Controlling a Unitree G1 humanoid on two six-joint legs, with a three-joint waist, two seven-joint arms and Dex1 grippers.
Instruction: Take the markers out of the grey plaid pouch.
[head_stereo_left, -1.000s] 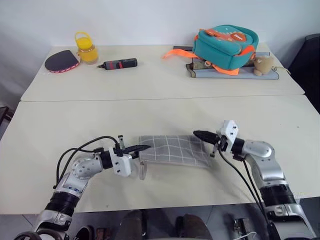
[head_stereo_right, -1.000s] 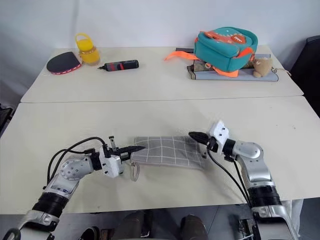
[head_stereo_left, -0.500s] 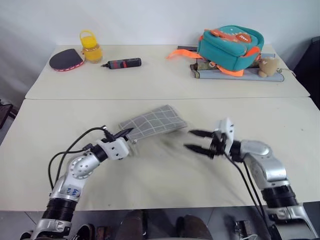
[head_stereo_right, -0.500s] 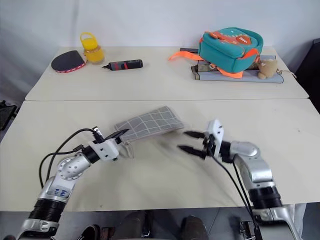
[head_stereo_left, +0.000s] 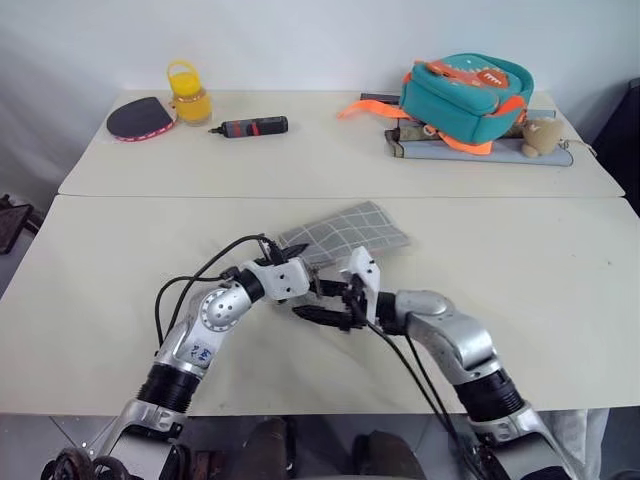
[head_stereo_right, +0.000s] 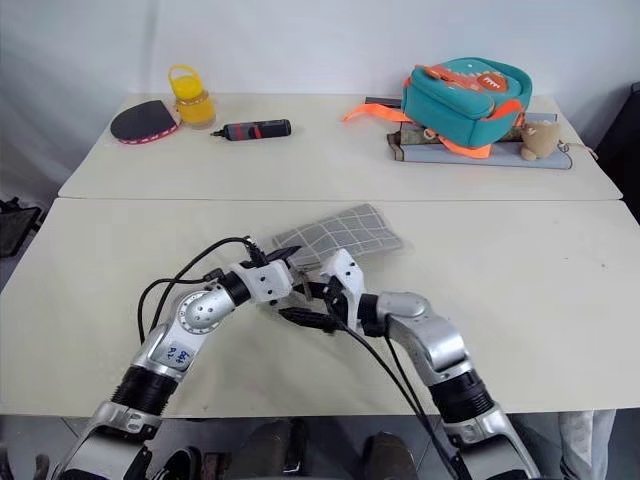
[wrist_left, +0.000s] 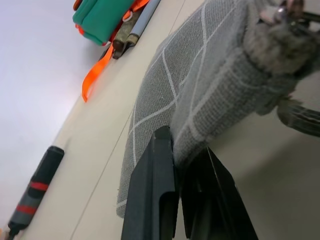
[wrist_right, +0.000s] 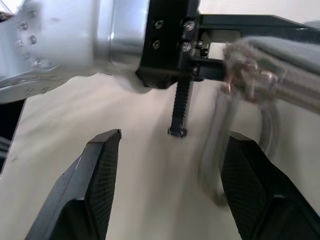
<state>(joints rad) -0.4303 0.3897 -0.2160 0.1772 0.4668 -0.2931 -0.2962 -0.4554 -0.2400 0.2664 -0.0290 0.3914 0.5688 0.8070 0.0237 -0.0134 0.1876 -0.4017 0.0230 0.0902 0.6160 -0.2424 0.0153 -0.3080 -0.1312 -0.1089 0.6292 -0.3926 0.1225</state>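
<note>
At the table's front, my left gripper (head_stereo_left: 297, 268) is clamped on the grey plaid pouch (head_stereo_left: 345, 232), its length running away rightward; my right gripper (head_stereo_left: 322, 301), fingers spread, faces that near end.

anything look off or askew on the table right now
The flat grey plaid fabric pouch sits skewed, one corner pinched in the shut left gripper and raised, the rest trailing on the near table. The open right gripper hovers beside that corner. No spills.
</note>
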